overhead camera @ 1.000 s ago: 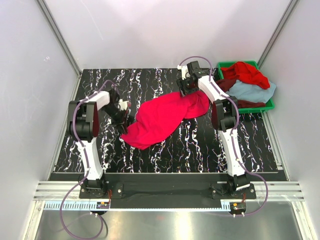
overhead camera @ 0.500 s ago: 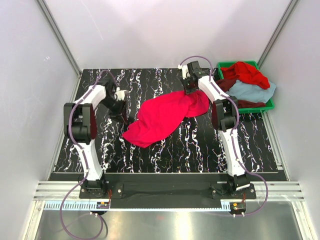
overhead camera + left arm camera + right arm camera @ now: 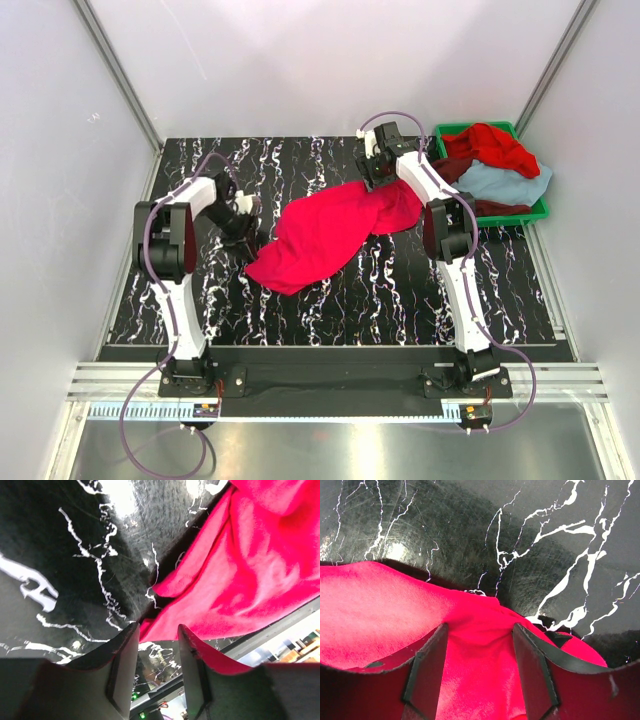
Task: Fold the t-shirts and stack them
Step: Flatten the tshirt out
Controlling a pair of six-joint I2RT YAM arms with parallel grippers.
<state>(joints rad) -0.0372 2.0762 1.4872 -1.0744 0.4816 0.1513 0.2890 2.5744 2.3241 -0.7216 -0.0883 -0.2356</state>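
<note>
The job has hardly begun. Nothing is folded and there is no stack.

One pink shirt [image 3: 330,232] lies in a long, rumpled heap on the table [image 3: 400,290], running from the near left to the far right. Three more shirts wait in the bin [image 3: 441,132] at the far right: a red shirt [image 3: 492,143] on top, a blue-grey shirt [image 3: 505,182] under it, and a dark shirt [image 3: 455,168] peeking out at the side. All four have to be laid flat, folded and piled up.

The left gripper [image 3: 156,630] sits low at the near left corner of the pink shirt. Its fingers are spread, and the corner lies just in front of them, not pinched. The right gripper [image 3: 480,627] is at the far end of the pink shirt. Its fingers are spread too, with cloth lying between them, and it is not squeezing.

The pink shirt looks soft and a bit fuzzy, with bumps and creases. The table is hard, black and shiny, with white wiggly lines. The bin is green plastic with straight sides.
</note>
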